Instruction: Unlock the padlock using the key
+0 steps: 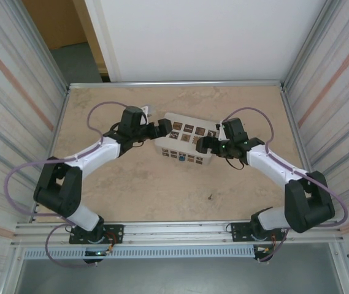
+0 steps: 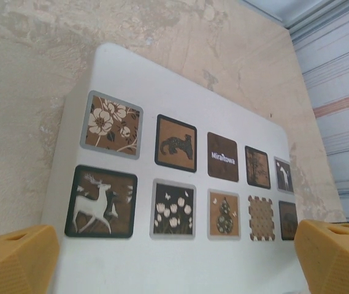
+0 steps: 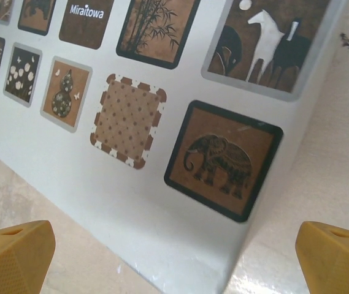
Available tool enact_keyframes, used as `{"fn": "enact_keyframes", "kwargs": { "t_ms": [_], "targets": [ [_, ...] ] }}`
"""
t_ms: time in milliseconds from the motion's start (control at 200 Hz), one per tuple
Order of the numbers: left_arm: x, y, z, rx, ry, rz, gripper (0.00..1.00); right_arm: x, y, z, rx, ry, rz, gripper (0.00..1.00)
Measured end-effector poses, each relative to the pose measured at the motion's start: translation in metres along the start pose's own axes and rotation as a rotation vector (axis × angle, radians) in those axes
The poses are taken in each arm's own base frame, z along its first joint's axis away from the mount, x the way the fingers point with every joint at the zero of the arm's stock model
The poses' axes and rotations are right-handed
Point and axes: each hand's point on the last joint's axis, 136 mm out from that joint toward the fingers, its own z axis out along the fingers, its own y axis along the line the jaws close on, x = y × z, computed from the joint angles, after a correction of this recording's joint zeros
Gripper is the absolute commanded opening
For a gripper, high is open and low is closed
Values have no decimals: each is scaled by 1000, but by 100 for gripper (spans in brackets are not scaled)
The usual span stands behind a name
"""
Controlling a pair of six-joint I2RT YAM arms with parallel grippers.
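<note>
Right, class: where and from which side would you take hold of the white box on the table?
Probably by its two short ends, coming in from left and right. The white box lies flat and looks too wide for one pair of jaws; the left gripper and right gripper stand open at those ends.

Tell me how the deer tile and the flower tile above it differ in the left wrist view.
Border: the deer tile has a black frame, the flower tile a grey one. Picture: the deer tile shows a pale stag, the flower tile pale blossoms. Both are rounded brown squares on the white box.
</note>
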Motion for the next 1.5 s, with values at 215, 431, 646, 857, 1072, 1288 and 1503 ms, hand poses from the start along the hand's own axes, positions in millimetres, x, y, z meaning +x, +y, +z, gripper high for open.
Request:
{"fn": "enact_keyframes", "kwargs": {
  "t_ms": [215,431,646,857,1072,1288,1503],
  "targets": [
    [16,-1,-41,-2,-13,24,99,5,5,-35,-2,-23,-6,94],
    [41,3,-81,11,-40,31,99,41,4,-57,27,64,-20,87],
    [85,11,-99,14,-13,6,99,94,-3,-60,82,211,-58,84],
    [124,21,-103,9,32,-37,99,133,-12,-55,132,318,-78,79],
    [152,42,-102,-33,63,-95,99,160,-20,-45,178,418,-85,60],
    [154,49,-101,-61,53,-120,99,180,-24,-37,204,510,-88,49],
    [156,52,-99,-72,58,-122,99,187,-29,-30,233,552,-83,41]
  ]
}}
